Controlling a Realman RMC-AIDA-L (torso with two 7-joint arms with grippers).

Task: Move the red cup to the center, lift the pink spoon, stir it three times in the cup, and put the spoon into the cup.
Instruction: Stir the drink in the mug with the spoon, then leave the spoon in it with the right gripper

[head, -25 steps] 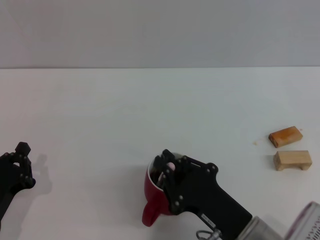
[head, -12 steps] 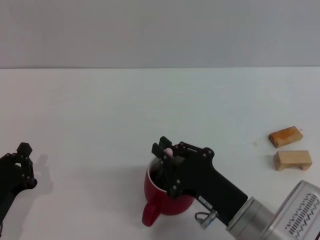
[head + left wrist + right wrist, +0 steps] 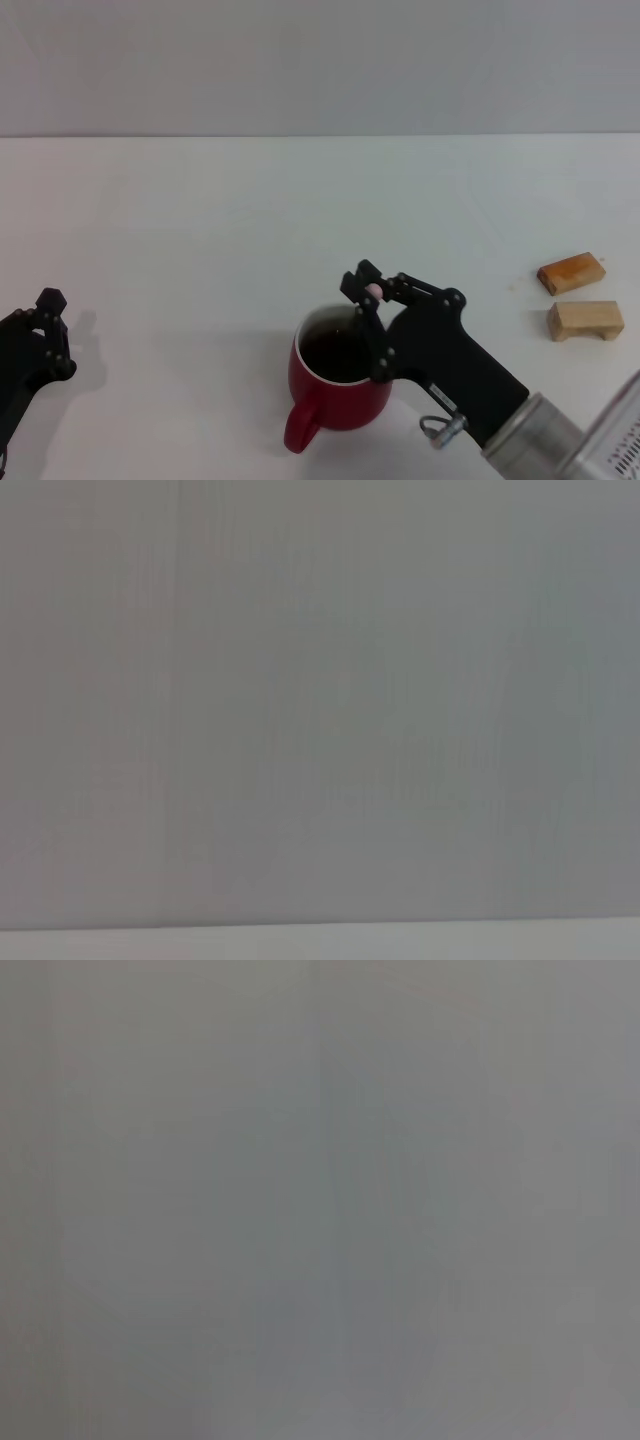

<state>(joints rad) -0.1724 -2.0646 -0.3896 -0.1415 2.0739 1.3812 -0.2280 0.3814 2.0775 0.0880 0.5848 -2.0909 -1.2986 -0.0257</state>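
Nowhere legible writing, right gripper (image 3: 368,292) clamped on pink spoon (image 3: 373,291) – over red cup (image 3: 340,382) rim, left gripper shut

the cup (image 3: 340,385) sits on the table (image 3: 200,220) in front of me, my right gripper (image 3: 366,296) over its far right rim. two wooden blocks (image 3: 578,297) lie well off to the right, one behind the other. my left gripper (image 3: 45,335) sits far left.

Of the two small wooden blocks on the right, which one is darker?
The farther block, orange-brown, is darker. The nearer block, just in front of it, is pale tan and has a notch along its underside.
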